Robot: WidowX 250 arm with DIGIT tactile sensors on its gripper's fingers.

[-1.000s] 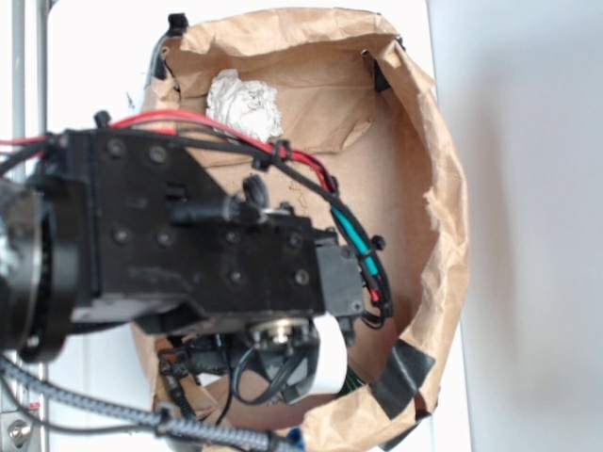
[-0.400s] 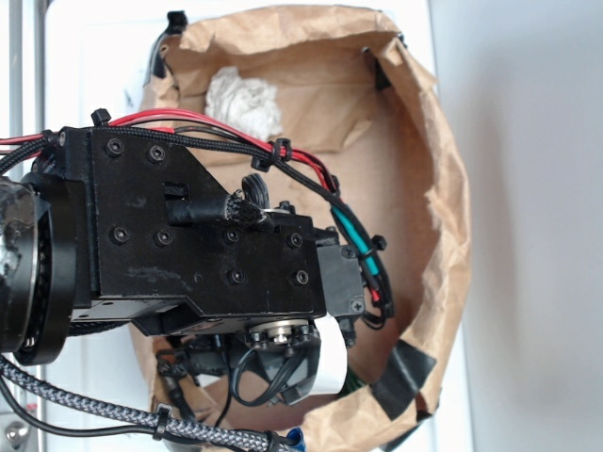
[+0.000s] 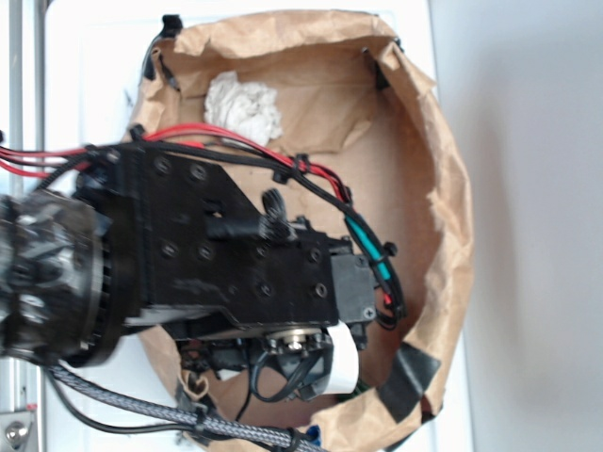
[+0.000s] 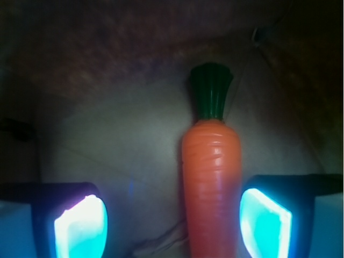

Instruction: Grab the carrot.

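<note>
Carrot (image 4: 210,177) lies between spread end effector (image 4: 173,223) fingers, nearer the right.

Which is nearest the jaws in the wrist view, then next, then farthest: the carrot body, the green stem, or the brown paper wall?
1. carrot body: between the open jaws of the gripper, off-centre in the gap.
2. green stem: past the body, pointing away from the jaws.
3. brown paper wall: behind the stem, at the back of the view.
</note>
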